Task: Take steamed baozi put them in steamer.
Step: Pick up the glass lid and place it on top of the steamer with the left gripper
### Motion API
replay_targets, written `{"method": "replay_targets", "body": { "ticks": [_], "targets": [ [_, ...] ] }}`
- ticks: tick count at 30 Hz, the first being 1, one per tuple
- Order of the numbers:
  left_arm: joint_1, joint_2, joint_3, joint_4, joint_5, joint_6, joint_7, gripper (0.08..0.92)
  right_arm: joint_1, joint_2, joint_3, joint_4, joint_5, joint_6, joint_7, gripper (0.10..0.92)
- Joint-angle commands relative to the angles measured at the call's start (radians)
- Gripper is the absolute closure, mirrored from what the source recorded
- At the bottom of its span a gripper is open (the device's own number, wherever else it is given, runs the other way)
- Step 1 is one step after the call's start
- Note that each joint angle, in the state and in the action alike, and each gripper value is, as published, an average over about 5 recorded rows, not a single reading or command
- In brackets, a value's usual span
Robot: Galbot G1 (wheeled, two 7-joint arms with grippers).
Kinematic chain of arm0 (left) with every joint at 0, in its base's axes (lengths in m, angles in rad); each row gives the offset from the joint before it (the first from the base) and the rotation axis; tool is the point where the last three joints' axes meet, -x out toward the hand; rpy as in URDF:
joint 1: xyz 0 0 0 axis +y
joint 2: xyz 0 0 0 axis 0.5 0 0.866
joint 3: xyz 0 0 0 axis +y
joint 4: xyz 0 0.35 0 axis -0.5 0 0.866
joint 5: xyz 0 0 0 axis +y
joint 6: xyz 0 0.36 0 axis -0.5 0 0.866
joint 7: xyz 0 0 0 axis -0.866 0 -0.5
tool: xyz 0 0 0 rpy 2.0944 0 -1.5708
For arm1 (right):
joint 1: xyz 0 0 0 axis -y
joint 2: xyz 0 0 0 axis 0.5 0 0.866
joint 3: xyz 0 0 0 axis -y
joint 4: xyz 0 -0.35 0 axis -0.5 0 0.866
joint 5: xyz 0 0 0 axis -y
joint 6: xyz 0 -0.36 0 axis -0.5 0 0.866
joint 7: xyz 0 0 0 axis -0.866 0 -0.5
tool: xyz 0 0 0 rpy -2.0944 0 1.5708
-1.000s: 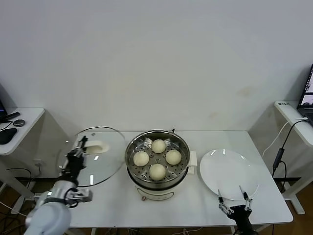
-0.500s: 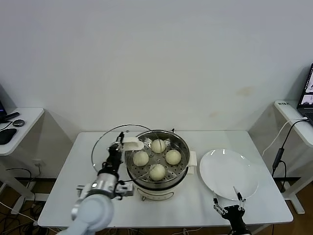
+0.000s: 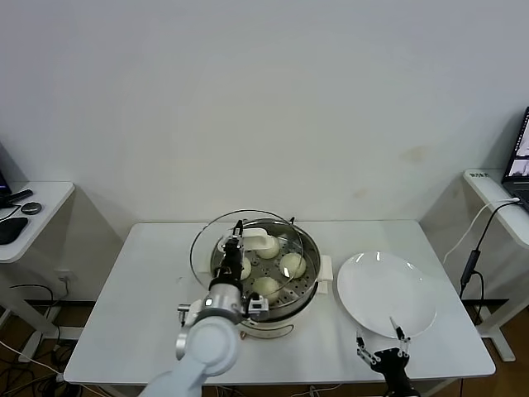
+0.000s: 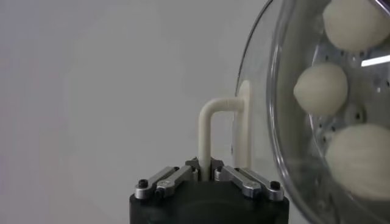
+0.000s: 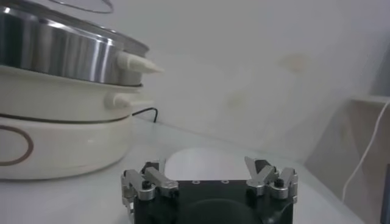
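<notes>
My left gripper (image 4: 206, 175) is clamped on the glass lid (image 3: 216, 231) handle, lid tilted over the steamer (image 3: 269, 310); all 4 baozi (image 3: 291, 265) sit on its tray; risk: lid catches the rim or slips, thin handle grip; right gripper (image 5: 209, 178) spread wide, empty, near the plate (image 3: 388, 294); no writing visible.

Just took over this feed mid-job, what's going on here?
All four steamed baozi sit in the steamer. The left gripper, fingers shut on the handle of the glass lid, holds the lid above the steamer, offset toward the robot's left. The right gripper waits open at the table's near edge beside the white plate.
</notes>
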Motion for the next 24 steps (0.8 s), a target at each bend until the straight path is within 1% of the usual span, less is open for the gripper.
{"method": "replay_targets", "body": {
  "ticks": [1, 17, 24],
  "targets": [
    [-0.028, -0.145, 0.038, 0.102, 0.08, 0.017, 0.003, 0.829, 0.001, -0.002, -0.004, -0.007, -0.003, 0.003, 0.002, 0.203],
    [0.009, -0.181, 0.026, 0.197, 0.116, -0.024, -0.084, 0.829, -0.007, -0.022, -0.009, -0.005, 0.015, 0.01, 0.001, 0.203],
    [0.015, -0.187, 0.026, 0.203, 0.119, -0.028, -0.094, 0.829, -0.007, -0.031, -0.008, -0.007, 0.021, 0.011, 0.0, 0.203]
  ]
}}
